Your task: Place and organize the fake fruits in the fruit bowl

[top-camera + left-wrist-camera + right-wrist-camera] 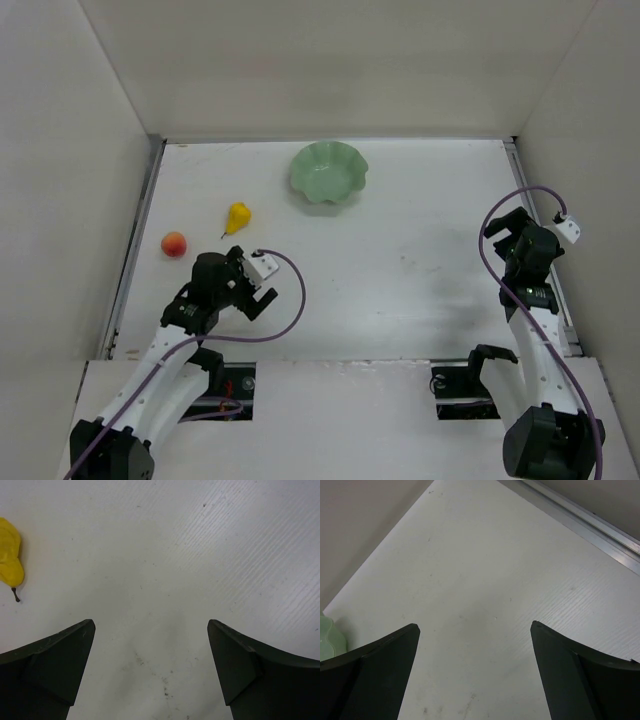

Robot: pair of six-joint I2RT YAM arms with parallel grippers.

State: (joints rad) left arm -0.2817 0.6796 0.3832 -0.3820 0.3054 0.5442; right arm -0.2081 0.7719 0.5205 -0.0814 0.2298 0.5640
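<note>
The yellow pear (237,217) lies on the white table left of centre, its stem towards the near left. It also shows at the left edge of the left wrist view (10,560). The orange-red peach (174,244) lies further left. The mint-green scalloped fruit bowl (329,172) stands at the back centre, empty; a sliver of it shows in the right wrist view (327,640). My left gripper (250,280) (151,622) is open and empty, just near and right of the pear. My right gripper (505,228) (475,625) is open and empty at the far right.
White walls enclose the table on the left, back and right. A metal rail (580,517) runs along the table's right edge. Purple cables (290,300) loop from both wrists.
</note>
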